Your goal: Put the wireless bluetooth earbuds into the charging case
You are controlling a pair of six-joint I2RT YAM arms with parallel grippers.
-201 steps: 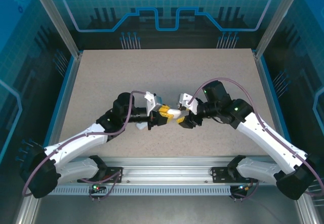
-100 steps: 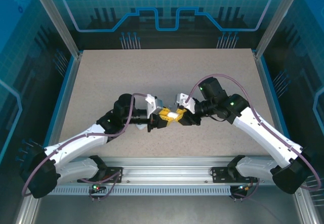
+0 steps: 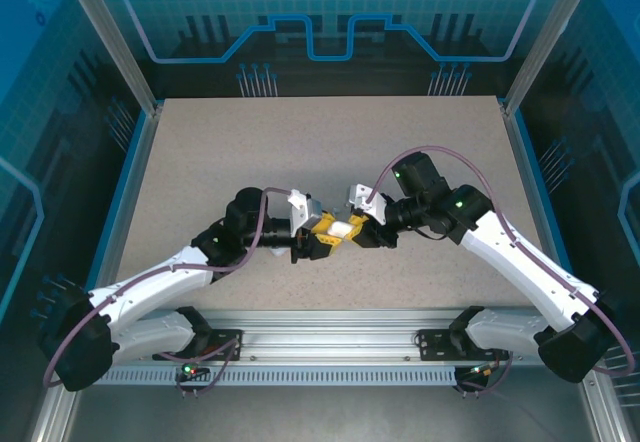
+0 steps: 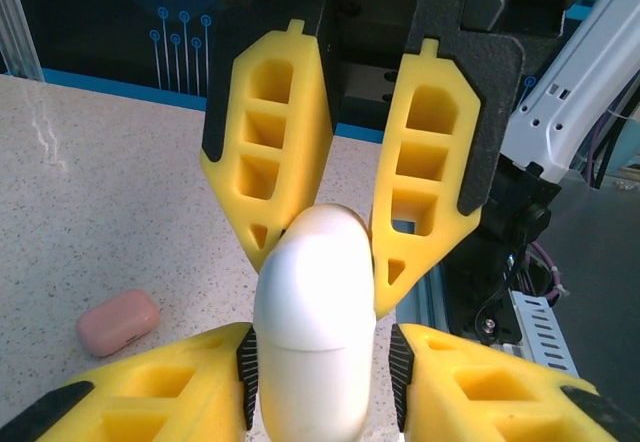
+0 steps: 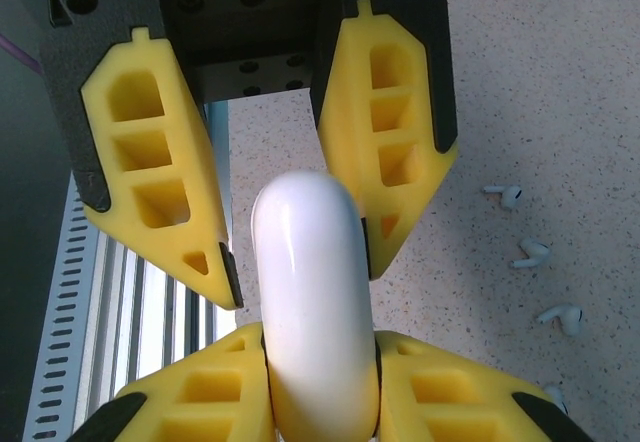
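Both roles swapped: right gripper (image 5: 313,362) now clamps the glossy white pebble-shaped case (image 5: 310,272), left gripper (image 4: 320,362) slackened off it. Right wrist shows tiny white stemmed earbuds (image 5: 531,254); left wrist, a salmon-pink rounded case (image 4: 118,322).

Top view: brightly, evenly lit from overhead; faint, soft-edged shadowing on the table (image 3: 200,162) near centre. Dim and blue-tinted beyond its edges at 9 and 3 o'clock. Sharp throughout. Left wrist view: pale glints on the tabletop at 9 o'clock, dark backdrop at 11 o'clock. Right wrist view: narrow glare streak down the white case (image 5: 315,302), on its 9 o'clock side; crisp focus.
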